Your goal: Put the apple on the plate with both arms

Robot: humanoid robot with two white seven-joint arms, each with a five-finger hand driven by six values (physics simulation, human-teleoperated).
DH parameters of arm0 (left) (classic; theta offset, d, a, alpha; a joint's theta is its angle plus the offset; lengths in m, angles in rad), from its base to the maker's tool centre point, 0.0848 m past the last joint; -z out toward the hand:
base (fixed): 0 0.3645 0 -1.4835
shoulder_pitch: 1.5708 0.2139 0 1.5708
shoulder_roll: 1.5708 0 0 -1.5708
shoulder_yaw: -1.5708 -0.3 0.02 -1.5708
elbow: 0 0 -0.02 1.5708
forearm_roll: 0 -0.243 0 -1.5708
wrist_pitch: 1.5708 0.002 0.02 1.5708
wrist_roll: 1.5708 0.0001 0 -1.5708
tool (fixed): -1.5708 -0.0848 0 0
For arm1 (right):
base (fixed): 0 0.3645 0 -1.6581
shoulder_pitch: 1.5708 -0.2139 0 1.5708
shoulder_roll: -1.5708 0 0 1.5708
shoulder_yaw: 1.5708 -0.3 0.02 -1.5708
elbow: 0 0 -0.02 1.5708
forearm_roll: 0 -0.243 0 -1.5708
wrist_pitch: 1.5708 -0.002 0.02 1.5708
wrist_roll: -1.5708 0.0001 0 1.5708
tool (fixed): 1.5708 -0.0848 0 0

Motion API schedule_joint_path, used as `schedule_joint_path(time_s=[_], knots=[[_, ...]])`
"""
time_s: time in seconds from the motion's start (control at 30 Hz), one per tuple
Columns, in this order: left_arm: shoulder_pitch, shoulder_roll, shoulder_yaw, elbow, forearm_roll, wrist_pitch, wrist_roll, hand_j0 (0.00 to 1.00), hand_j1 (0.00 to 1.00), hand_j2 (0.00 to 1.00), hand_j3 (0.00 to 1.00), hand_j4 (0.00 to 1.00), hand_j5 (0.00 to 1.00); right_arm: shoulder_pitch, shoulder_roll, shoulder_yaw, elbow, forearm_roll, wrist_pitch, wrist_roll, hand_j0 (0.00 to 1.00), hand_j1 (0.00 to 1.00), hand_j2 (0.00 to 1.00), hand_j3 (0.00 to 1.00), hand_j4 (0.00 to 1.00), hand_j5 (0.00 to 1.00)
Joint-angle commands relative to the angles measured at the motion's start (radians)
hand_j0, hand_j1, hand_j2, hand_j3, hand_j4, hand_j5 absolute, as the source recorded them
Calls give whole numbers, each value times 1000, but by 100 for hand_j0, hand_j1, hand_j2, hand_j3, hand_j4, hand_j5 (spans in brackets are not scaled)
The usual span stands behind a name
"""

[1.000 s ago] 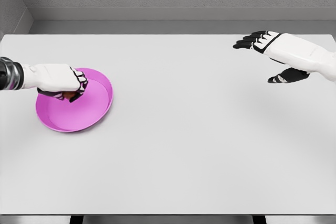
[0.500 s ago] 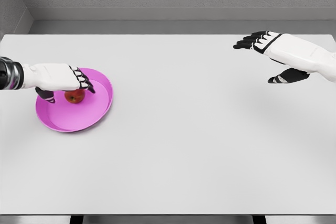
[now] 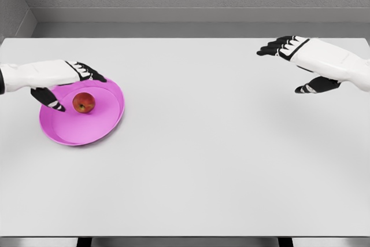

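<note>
The left hand (image 3: 58, 80) reaches in over the left edge of the table (image 3: 196, 160), its white forearm pointing inward toward the plate. Its fingers are spread and relaxed and hold nothing: the black-tipped fingers (image 3: 89, 73) stretch over the far rim of the plate, while the thumb points down just left of the apple. The pink plate (image 3: 92, 131) sits flat near the table's left edge, about midway between the far and near edges. The red apple (image 3: 84, 102) lies inside the plate, near its middle, apart from the hand. The broad middle of the table separates the plate from the other arm. The right hand (image 3: 300, 59) hangs above the far right corner of the table, well apart from the plate. Its fingers are extended and open toward the left, with the thumb below them, and it grasps nothing.
</note>
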Motion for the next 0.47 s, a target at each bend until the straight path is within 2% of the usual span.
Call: schedule_joint_path(time_s=[0.0, 0.07, 0.43], knots=[[2, 9, 38, 43, 19, 3, 0, 100, 100, 100, 100, 100, 100, -2, -1, 0, 0, -5, 2, 0, 100, 100, 100, 100, 100, 100], [34, 11, 84, 53, 19, 3, 0, 100, 100, 100, 100, 100, 100, -2, -1, 0, 1, -5, 2, 0, 100, 100, 100, 100, 100, 100], [38, 12, 85, 54, 18, 3, 0, 100, 100, 100, 100, 100, 100, 5, -1, 0, 1, -4, 2, 0, 100, 100, 100, 100, 100, 100]])
